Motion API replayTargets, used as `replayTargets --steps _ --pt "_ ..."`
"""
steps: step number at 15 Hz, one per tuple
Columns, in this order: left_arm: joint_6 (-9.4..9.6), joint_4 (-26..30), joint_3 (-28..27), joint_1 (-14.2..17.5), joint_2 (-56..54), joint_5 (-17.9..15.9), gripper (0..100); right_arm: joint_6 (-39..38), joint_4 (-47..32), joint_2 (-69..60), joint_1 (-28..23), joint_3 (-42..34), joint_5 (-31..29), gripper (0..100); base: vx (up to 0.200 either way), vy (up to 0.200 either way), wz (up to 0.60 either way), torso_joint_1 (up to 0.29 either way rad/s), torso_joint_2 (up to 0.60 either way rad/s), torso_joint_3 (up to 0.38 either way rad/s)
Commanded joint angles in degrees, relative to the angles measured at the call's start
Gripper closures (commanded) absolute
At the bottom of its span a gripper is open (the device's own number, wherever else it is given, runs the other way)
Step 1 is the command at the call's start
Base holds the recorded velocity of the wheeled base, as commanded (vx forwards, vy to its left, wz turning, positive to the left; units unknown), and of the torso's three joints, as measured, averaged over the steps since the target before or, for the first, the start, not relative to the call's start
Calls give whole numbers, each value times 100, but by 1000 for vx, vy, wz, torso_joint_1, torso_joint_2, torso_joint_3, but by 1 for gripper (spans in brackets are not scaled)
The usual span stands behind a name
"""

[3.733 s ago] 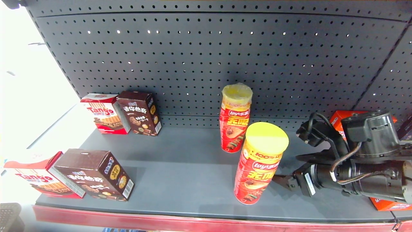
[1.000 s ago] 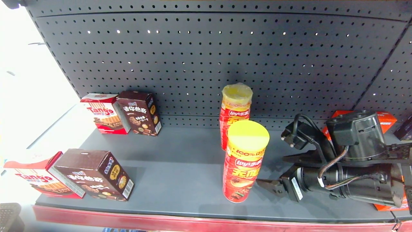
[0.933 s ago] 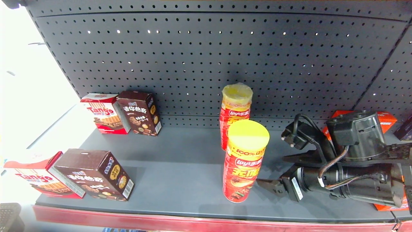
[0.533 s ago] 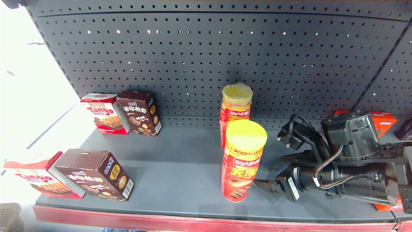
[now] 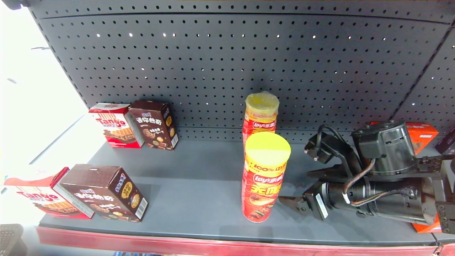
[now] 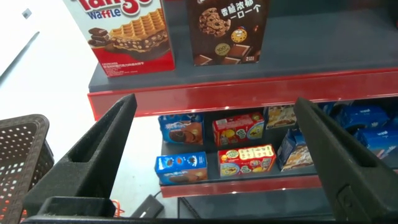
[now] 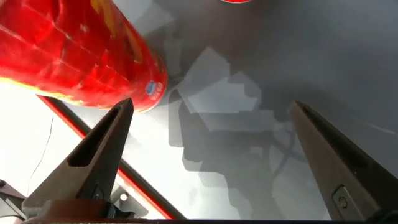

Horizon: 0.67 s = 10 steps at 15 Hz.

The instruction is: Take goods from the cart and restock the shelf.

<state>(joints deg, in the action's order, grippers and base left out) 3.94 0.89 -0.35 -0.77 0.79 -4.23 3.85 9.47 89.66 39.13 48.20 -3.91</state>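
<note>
Two red chip cans with yellow lids stand upright on the grey shelf (image 5: 199, 177). The front can (image 5: 265, 177) is near the shelf's edge, the back can (image 5: 260, 112) close to the pegboard behind it. My right gripper (image 5: 302, 187) lies low on the shelf just right of the front can, open, its nearer fingertip (image 5: 286, 201) at the can's base. From the right wrist the front can (image 7: 74, 59) sits just beyond one fingertip (image 7: 124, 109), not between the two. My left gripper (image 6: 214, 102) hangs open below the shelf's front, holding nothing.
Wafer boxes (image 5: 114, 124) (image 5: 41, 197) and chocolate cookie boxes (image 5: 154, 123) (image 5: 106, 192) stand at the shelf's left. An orange box (image 5: 423, 133) sits behind my right arm. A red lip (image 5: 213, 245) edges the shelf. Below are stocked lower shelves (image 6: 242, 134) and a black basket (image 6: 22, 155).
My right gripper has slid left along the shelf, still open, and the front can has moved left with it. The can now stands directly in front of the back can.
</note>
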Motion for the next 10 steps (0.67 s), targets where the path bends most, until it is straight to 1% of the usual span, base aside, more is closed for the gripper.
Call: replayTargets --steps 1,3,6,8,10 --pt "2 -1 0 -2 9 1 0 1 2 -230 -134 -65 -4 0 0 0 0 0 0 0" --pt "-7 -1 0 -2 9 1 0 1 2 -406 -257 -162 -4 0 0 0 0 0 0 0" --pt "2 -10 0 6 0 1 0 1 2 -933 -688 -408 -4 0 0 0 0 0 0 0" --pt "63 -63 27 50 -79 1 0 -34 2 -1662 -1373 -575 -4 0 0 0 0 0 0 0" --pt "46 -63 -88 59 -79 28 0 -201 2 -2330 -1918 -812 -4 0 0 0 0 0 0 0"
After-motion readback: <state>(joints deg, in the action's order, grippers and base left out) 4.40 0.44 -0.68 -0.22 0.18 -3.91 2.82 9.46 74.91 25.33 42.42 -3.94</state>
